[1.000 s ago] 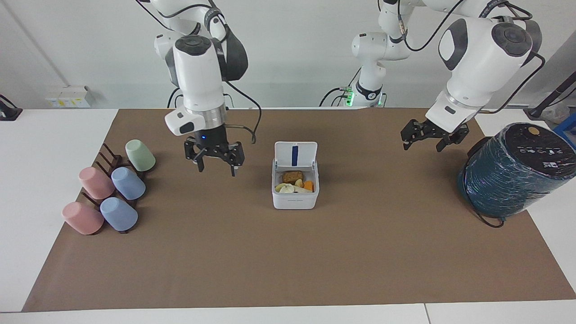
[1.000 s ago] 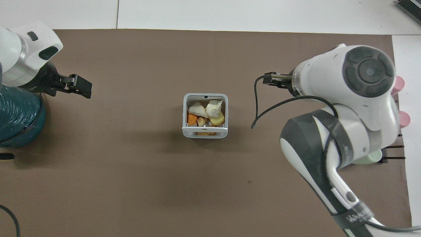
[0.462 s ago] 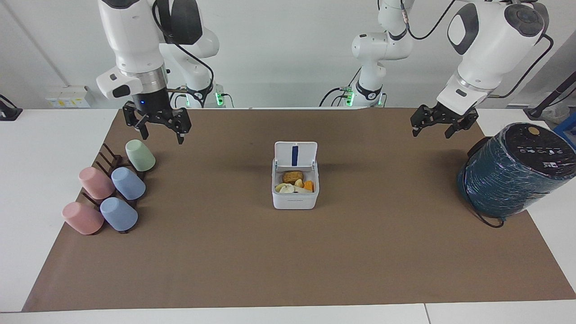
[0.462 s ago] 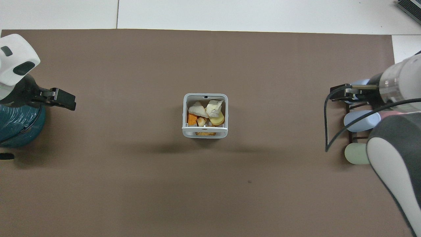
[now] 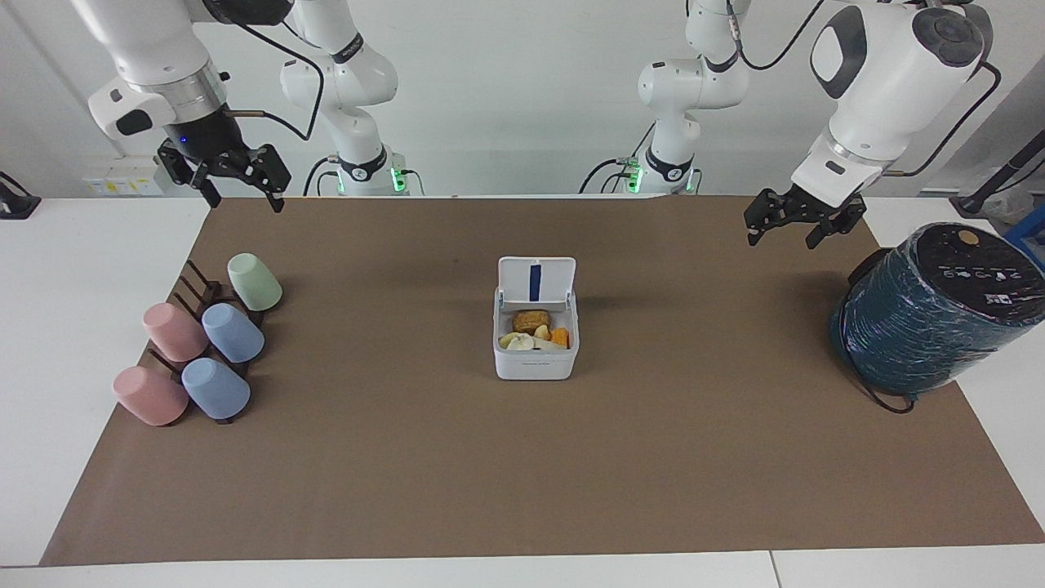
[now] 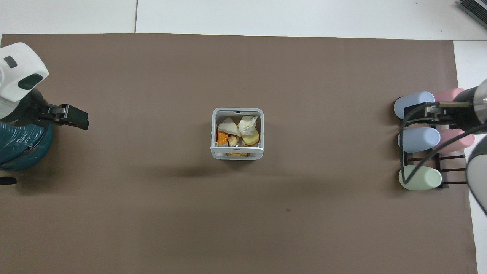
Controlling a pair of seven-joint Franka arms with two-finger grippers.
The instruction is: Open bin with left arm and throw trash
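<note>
The white bin stands in the middle of the brown mat with its lid up, the blue strip showing. The trash lies inside it: in the overhead view a cream-white lump, a yellowish piece and a small nugget, among orange and brown bits. My left gripper is open and empty, up in the air beside the teal cylinder; it also shows in the overhead view. My right gripper is open and empty, high over the mat's edge above the cup rack.
A big dark teal wrapped cylinder stands upright at the left arm's end of the table. A dark rack of pastel cups sits at the right arm's end. In the overhead view the right arm's wrist and cable hang over the cups.
My right gripper has moved from beside the bin up and away to the right arm's end, over the cups. My left gripper has risen a little toward the cylinder. The bin has not moved.
</note>
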